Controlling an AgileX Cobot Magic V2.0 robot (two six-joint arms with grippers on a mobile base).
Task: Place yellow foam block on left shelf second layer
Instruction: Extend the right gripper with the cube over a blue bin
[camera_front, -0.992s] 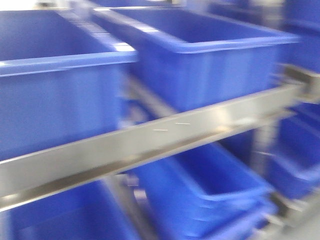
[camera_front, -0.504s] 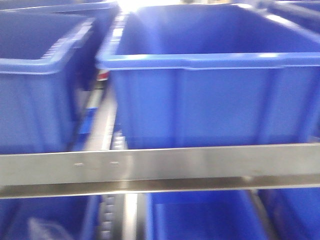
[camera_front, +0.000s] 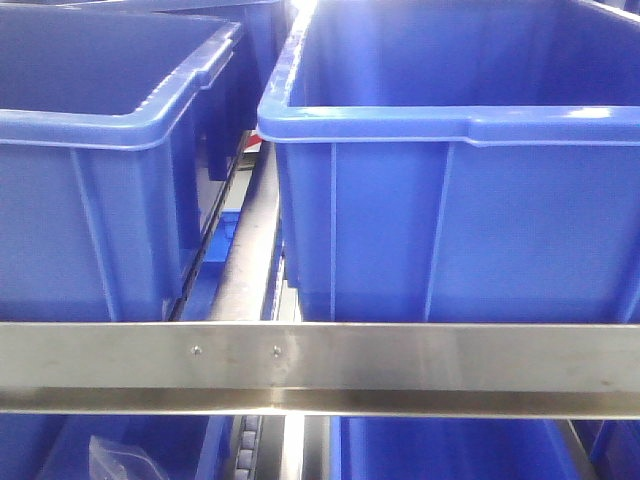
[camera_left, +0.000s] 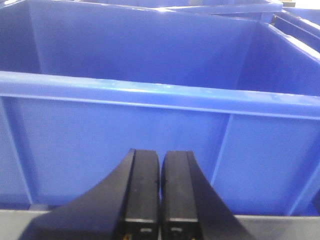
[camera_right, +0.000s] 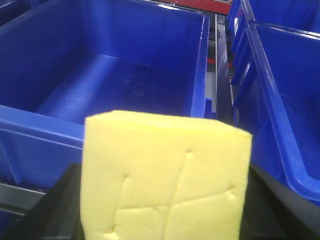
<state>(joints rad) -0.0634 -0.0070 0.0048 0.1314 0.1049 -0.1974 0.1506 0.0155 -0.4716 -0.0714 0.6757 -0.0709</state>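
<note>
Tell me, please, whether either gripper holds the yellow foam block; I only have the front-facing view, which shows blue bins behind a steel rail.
Observer: Yes. The right wrist view shows the yellow foam block held between the fingers of the right gripper.
Operator: What lies ahead of it, please?
Observer: An open blue bin; the part of its floor in view is bare.
Operator: And the other arm?
Observer: The left gripper is shut, with nothing between its fingers.
</note>
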